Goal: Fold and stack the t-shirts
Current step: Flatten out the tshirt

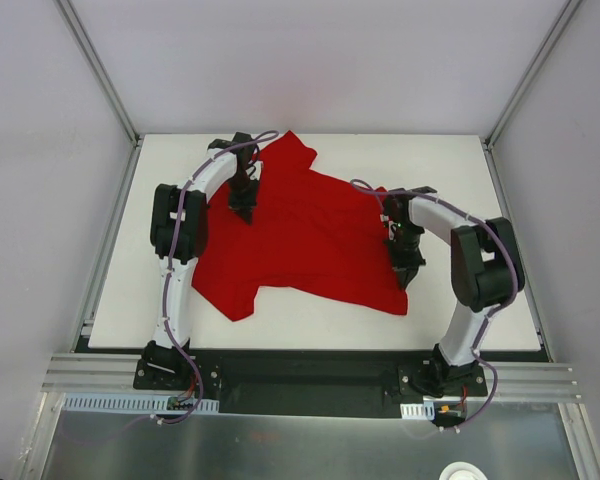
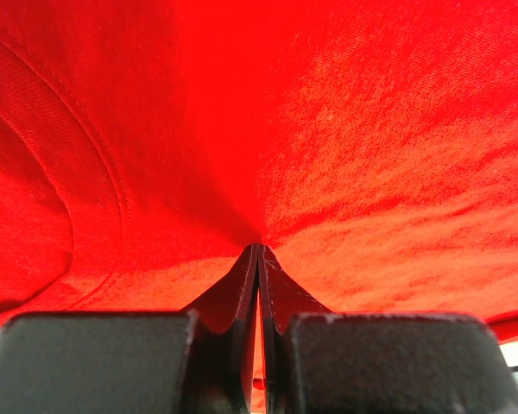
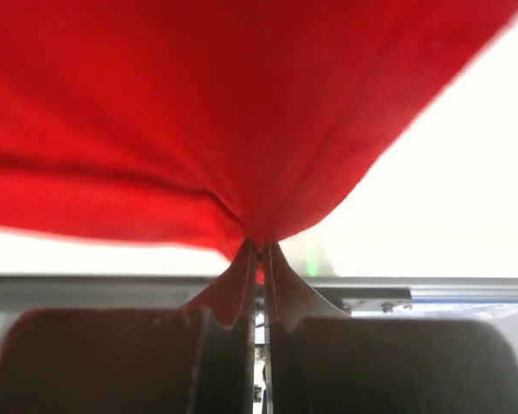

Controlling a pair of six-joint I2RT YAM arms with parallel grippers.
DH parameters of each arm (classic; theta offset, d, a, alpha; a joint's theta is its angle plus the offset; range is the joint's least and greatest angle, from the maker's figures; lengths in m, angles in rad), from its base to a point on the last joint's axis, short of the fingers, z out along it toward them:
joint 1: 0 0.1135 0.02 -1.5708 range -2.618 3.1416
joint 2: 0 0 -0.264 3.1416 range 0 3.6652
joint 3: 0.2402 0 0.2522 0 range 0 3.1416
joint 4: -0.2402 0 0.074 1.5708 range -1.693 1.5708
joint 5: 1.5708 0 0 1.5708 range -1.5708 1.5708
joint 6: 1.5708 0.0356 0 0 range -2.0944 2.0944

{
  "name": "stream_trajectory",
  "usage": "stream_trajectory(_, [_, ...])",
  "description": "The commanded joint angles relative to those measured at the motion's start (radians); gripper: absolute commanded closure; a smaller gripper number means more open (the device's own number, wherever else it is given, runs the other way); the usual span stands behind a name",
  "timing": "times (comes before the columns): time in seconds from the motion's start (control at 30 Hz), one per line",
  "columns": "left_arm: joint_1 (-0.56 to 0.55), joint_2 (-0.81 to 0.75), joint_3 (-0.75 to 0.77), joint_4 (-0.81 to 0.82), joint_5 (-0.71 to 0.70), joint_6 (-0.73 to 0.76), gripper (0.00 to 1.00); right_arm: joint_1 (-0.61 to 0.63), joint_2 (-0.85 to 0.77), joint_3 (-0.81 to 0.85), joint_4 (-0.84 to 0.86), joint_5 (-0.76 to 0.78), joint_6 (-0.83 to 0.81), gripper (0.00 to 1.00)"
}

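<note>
Lying crumpled on the white table (image 1: 440, 170) is one red t-shirt (image 1: 310, 235); two claws clamp it: left gripper (image 1: 242, 208) at ten o'clock, right gripper (image 1: 404, 272) at four.

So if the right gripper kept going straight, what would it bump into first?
The red t-shirt: the right gripper is shut on it, with cloth bunched right ahead.

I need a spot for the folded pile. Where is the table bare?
Bare: the far right corner of the table beyond the right gripper, and the near strip by the arm bases. Crowded: the middle, under the red t-shirt.
</note>
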Motion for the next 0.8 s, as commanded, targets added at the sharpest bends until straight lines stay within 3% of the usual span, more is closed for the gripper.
stream_trajectory(0.0, [-0.009,-0.047,0.010,-0.028,-0.007,0.016,1.00,0.017,-0.137,0.045,-0.122,-0.067,0.013,0.99])
stream_trajectory(0.2, [-0.009,-0.039,0.023,-0.028,0.007,0.008,1.00,0.054,-0.252,0.009,-0.194,-0.070,0.048,0.99])
stream_trajectory(0.33, [-0.010,-0.036,0.031,-0.030,0.018,0.005,1.00,0.059,-0.238,-0.059,-0.190,0.028,0.061,0.99])
stream_trajectory(0.53, [-0.010,-0.048,0.030,-0.033,0.019,0.005,1.00,0.059,-0.174,-0.028,-0.199,0.069,0.054,0.95])
stream_trajectory(0.57, [-0.012,-0.050,0.031,-0.033,0.013,0.005,1.00,0.059,-0.171,0.002,-0.202,0.086,0.054,0.93])
stream_trajectory(0.63, [-0.010,-0.051,0.040,-0.038,0.013,-0.001,1.00,0.057,-0.154,0.045,-0.213,0.106,0.047,0.72])
stream_trajectory(0.73, [-0.010,-0.068,0.063,-0.036,0.056,-0.013,0.86,0.057,-0.145,0.130,-0.217,0.109,0.033,0.52])
stream_trajectory(0.77, [-0.012,-0.079,0.068,-0.024,0.068,-0.024,0.82,0.056,-0.151,0.166,-0.201,0.112,0.022,0.37])
